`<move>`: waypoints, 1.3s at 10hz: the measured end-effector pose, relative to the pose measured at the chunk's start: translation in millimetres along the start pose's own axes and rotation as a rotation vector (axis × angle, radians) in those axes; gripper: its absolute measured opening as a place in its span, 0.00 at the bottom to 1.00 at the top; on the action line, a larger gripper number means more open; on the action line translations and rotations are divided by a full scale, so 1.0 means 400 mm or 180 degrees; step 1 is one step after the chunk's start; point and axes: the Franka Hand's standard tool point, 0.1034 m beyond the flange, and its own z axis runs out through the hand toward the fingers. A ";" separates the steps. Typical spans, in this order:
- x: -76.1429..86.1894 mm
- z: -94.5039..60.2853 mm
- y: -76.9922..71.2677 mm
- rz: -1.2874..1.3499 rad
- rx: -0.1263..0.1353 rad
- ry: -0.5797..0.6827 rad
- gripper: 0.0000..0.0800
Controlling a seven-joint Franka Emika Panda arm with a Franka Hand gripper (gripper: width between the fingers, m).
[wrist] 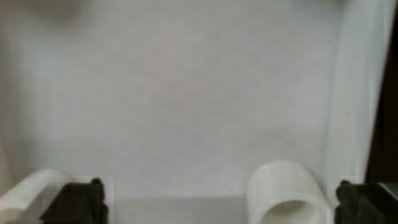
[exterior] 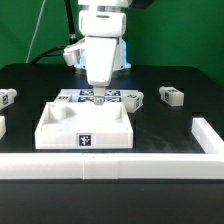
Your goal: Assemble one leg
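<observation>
The large white tray-like piece [exterior: 60, 125] lies in the middle of the table, with one marker on its front wall. My gripper [exterior: 100, 98] hangs straight down over its back edge, fingertips low at the rim. In the wrist view my gripper [wrist: 222, 202] is open, with dark fingertips [wrist: 80, 200] far apart over a plain white surface [wrist: 178, 90]. A rounded white part [wrist: 294, 195] shows between them, near one finger; I cannot tell what it is. One leg [exterior: 172, 96] lies at the exterior view's right and another leg [exterior: 8, 97] at its left. Both are apart from the gripper.
The marker board [exterior: 120, 98] lies behind the tray, partly hidden by my gripper. A small white part [exterior: 137, 97] sits just to its right. A long white rail [exterior: 110, 165] runs along the front and turns up the right side [exterior: 205, 135]. Another white part [exterior: 2, 126] is cut off at the left edge.
</observation>
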 end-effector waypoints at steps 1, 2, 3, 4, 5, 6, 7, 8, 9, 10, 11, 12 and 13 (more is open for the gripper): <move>-0.008 0.013 -0.024 0.0000 0.0015 0.0013 0.81; -0.017 0.033 -0.044 0.0005 0.0012 0.0036 0.81; -0.021 0.059 -0.064 0.0030 0.0052 0.0052 0.81; -0.016 0.077 -0.072 0.0029 0.0055 0.0070 0.81; -0.010 0.087 -0.079 0.0023 0.0082 0.0075 0.81; -0.005 0.090 -0.080 0.0004 0.0090 0.0077 0.81; -0.004 0.090 -0.081 -0.0003 0.0089 0.0079 0.81; -0.005 0.091 -0.081 0.0005 0.0092 0.0078 0.81; -0.005 0.091 -0.081 0.0005 0.0093 0.0078 0.70; -0.006 0.091 -0.081 0.0006 0.0093 0.0077 0.53; -0.006 0.091 -0.082 0.0006 0.0095 0.0077 0.53; -0.006 0.091 -0.082 0.0006 0.0097 0.0077 0.30; -0.006 0.091 -0.082 0.0006 0.0097 0.0077 0.13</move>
